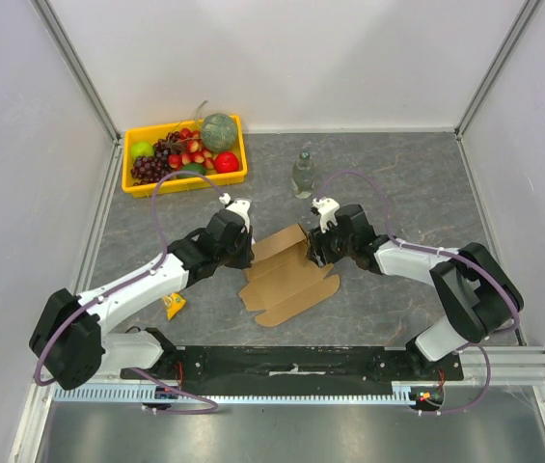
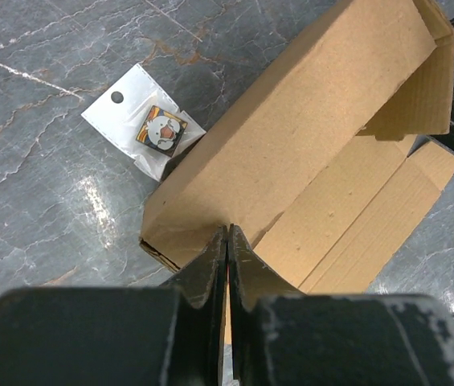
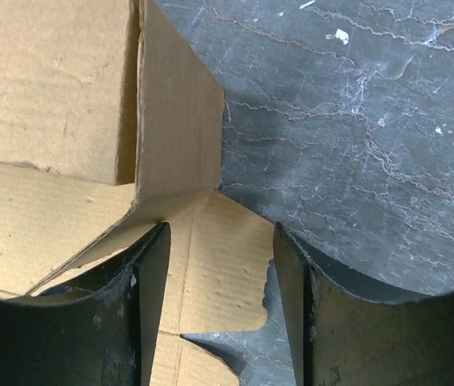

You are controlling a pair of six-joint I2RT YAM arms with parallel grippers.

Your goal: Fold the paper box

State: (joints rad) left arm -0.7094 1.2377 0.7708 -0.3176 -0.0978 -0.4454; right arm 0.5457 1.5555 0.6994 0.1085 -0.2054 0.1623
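Watching from my station, I see the paper box (image 1: 289,278) lying half-formed in the middle of the table (image 1: 417,203). My left gripper (image 2: 227,241) is closed and empty by its raised long wall. My right gripper (image 3: 220,277) stands released at the box's right end, its fingers (image 3: 307,322) straddling a flat flap beside an upright end panel.

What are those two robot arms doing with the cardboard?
They are folding a cardboard box. The left gripper is shut and empty by one raised wall. The right gripper is open over a flap at the other end. The box is only partly folded; some flaps lie flat.
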